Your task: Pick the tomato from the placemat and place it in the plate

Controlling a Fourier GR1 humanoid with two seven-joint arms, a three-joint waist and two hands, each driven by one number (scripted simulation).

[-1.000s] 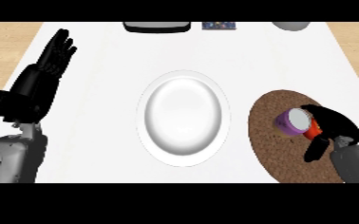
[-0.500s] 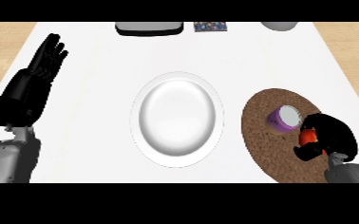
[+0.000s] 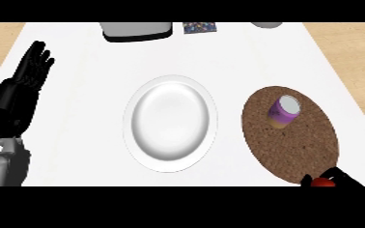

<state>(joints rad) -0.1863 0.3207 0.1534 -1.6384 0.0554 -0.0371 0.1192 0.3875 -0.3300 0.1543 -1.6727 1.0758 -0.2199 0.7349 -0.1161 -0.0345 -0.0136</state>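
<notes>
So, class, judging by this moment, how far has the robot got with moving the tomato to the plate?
Done: the small red tomato is off the round brown woven placemat, curled inside the black right hand at the view's lower right corner. In hand: carrying it. Left: the white oval-looking plate holds nothing, so the placing remains. A purple-banded cup stands on the placemat; the left hand rests open.

You see the small red tomato (image 3: 325, 182) at the lower right edge, just off the round brown woven placemat (image 3: 299, 145). The white oval-looking plate (image 3: 171, 121) sits at centre, left of the placemat.
</notes>
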